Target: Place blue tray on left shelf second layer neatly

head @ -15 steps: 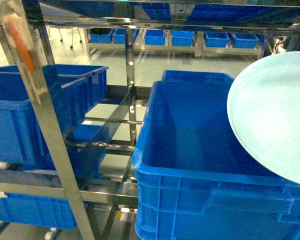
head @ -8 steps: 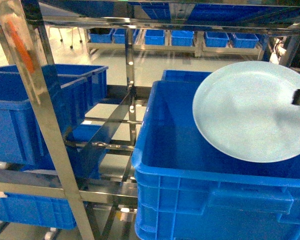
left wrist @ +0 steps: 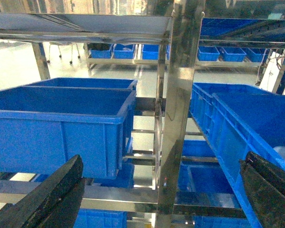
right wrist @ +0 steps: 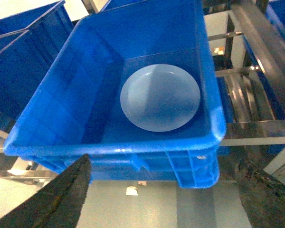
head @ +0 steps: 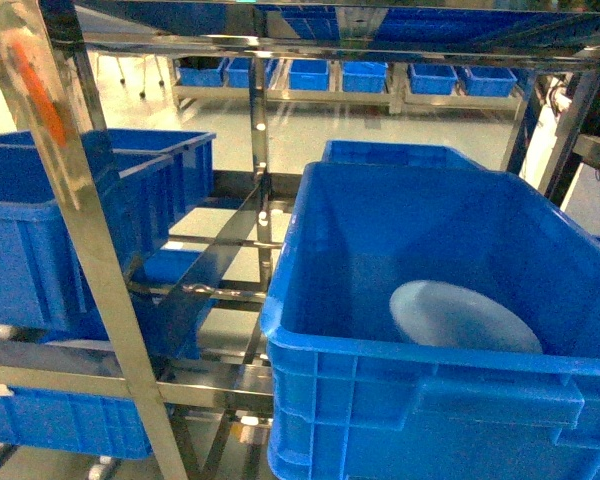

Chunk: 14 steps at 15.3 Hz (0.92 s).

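The pale blue tray (head: 460, 318) lies flat on the floor of a deep dark-blue crate (head: 310, 250) on the right. From above, the right wrist view shows the tray (right wrist: 160, 97) near the crate's (right wrist: 76, 90) near wall. My right gripper (right wrist: 175, 199) hangs open outside that wall, holding nothing. My left gripper (left wrist: 161, 199) is open and empty, facing a steel upright (left wrist: 178, 118). The left shelf second layer (head: 215, 268) shows bare bar slats between crates. Neither gripper shows in the head view.
Two dark-blue crates (head: 50, 220) fill the left shelf's level, seen too in the left wrist view (left wrist: 57, 123). A slanted steel upright (head: 75, 230) crosses the near left. More crates (head: 310, 75) stand on a far rack. Grey floor (right wrist: 147, 204) lies below.
The tray hung tilted at the upper right, drifted left over the crate, and now lies on the crate's floor. The gripper finger seen on its rim has left the head view.
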{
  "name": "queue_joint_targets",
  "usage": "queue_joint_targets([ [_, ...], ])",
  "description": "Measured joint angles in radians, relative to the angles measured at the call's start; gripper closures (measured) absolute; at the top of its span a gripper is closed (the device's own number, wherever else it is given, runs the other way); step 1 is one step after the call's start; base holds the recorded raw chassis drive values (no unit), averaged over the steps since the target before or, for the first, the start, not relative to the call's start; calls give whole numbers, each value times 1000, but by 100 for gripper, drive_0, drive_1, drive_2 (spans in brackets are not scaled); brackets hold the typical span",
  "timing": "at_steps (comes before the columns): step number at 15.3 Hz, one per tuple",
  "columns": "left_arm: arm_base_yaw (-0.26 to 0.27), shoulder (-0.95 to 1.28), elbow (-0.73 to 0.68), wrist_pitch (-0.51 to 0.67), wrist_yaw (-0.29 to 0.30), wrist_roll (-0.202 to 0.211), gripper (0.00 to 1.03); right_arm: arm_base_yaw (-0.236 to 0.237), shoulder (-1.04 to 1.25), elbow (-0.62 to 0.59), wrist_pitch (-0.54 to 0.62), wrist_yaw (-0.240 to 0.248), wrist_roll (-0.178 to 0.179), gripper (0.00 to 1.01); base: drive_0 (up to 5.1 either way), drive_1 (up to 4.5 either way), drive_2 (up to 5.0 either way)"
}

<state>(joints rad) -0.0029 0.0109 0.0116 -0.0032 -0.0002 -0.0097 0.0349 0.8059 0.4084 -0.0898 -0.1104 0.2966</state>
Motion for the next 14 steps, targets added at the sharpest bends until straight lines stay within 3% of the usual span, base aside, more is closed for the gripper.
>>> queue_joint_targets([
  [1,0,0,0,0,0,0,5,-83,-175,8,-181,-62,-69,5,0,0,0],
  [2,0,0,0,0,0,0,5,-149,-304,11,-309,-80,-129,2,0,0,0],
  [3,0,0,0,0,0,0,5,-133,-357,-14,-253,-53,-183,6,0,0,0],
  [4,0,0,0,0,0,0,5,-46,-443,-133,8,62,-234,19,0,0,0],
  [5,3,0,0,-2,0,0,5,-25,-510,-229,142,82,-265,32,0,0,0],
  [9,3,0,0,0,1,0,5,-37,-516,-251,213,114,-273,45,0,0,0],
  [12,3,0,0,-1,0,0,5,-35,-547,-269,218,111,-280,61,0,0,0],
  [14,3,0,0,-1,0,0,5,-35,-576,-306,212,111,-287,87,0,0,0],
])
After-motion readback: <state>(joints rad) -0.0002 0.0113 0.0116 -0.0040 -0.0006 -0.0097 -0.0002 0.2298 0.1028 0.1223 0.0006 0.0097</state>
